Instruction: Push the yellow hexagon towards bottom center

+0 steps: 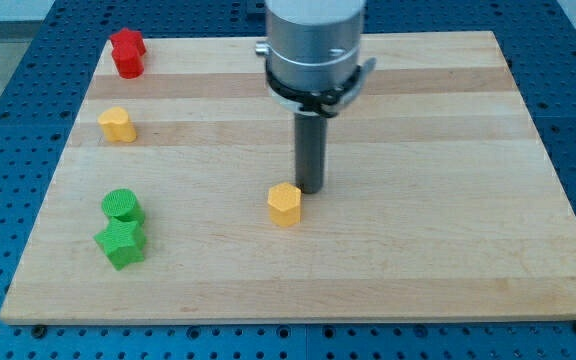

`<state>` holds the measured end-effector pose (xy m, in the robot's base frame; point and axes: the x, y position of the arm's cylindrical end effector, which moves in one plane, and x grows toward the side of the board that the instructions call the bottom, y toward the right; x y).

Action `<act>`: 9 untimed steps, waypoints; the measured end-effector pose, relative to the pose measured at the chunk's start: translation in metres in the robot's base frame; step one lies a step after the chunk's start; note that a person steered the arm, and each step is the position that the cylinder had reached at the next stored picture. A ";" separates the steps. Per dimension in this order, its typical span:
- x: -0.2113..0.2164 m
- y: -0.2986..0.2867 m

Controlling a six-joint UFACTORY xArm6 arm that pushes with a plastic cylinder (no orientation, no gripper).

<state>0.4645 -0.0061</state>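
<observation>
Pale wooden desk (418, 250) — small yellow hexagon block (284, 204) stands upright, just lower-left of my tip (311, 190); no fingers show.

Red star-like block (127, 52), yellow heart (118, 125), green cylinder (123, 206), green star (121, 244), wooden board (448, 250).

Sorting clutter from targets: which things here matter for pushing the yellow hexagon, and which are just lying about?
Job: yellow hexagon; my tip, just up-right of it.
Lying about: yellow heart, red star, green cylinder, green star.
</observation>
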 end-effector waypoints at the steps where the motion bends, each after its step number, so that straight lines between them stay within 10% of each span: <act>1: -0.010 -0.040; 9: 0.052 0.045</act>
<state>0.5166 0.0392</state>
